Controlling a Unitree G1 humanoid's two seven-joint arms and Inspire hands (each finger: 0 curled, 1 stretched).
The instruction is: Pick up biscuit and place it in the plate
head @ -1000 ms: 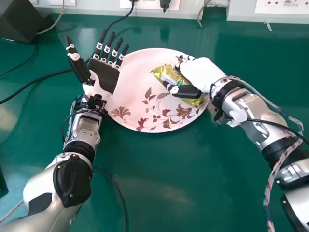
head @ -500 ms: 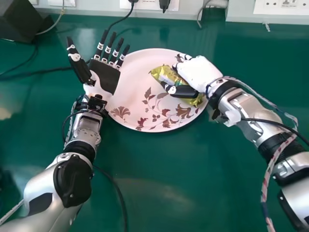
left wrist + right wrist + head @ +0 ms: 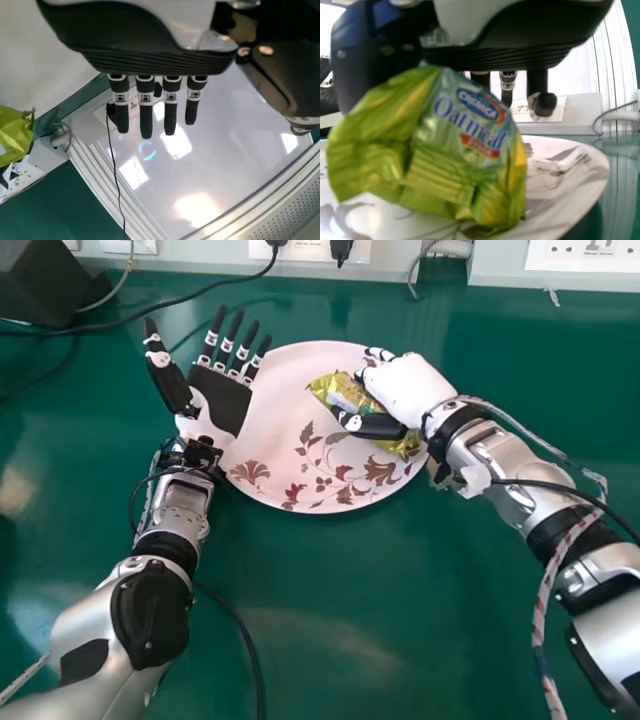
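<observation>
- My right hand (image 3: pixel 412 390) holds the biscuit packet (image 3: pixel 340 392) over the plate's (image 3: pixel 268 425) right half; my left hand (image 3: pixel 222 402), fingers spread wide, is at its left
- The wrapper could snag my thumb as I release; the packet might then slide over the right rim
- Glossy green table (image 3: pixel 330 610); wall sockets (image 3: pixel 585 254) far right

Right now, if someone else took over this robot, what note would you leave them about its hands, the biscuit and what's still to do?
Left hand: open, palm up, empty, at the plate's left rim.
Right hand: holding the biscuit packet between thumb and fingers.
Packet: within the plate, toward its right side; I can't tell whether it bears on the surface.
Done: biscuit picked up and brought to the plate.
Left: release it there, then withdraw the right hand.
</observation>
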